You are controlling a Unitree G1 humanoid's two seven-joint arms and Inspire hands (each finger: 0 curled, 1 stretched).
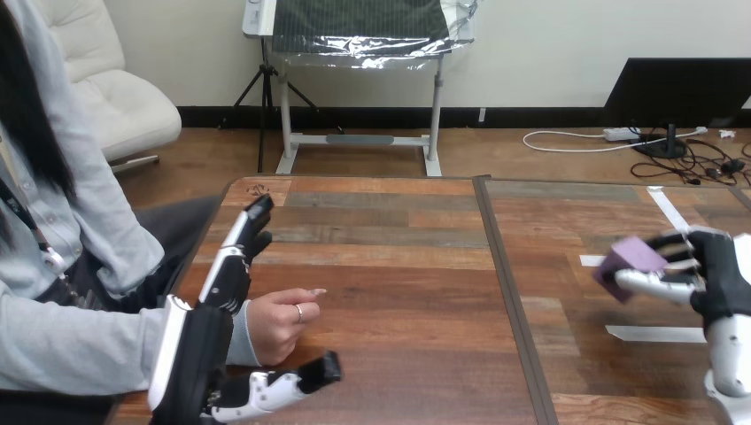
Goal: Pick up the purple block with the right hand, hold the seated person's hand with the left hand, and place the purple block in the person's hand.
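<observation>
The purple block (630,261) is up off the table at the right, pinched between the fingers and thumb of my right hand (722,279). At the table's left edge the person's hand (282,320) rests as a loose fist on the wood. My left hand (199,350) is held open over the person's wrist, not yet around the hand. Fingers and thumb stay straight, not curled round the person's hand, and I cannot tell whether they touch it.
Strips of white tape (654,334) lie on the right half of the table (398,266), under and around my right hand. A dark seam (509,301) splits the table top down the middle. The person sits at the left side.
</observation>
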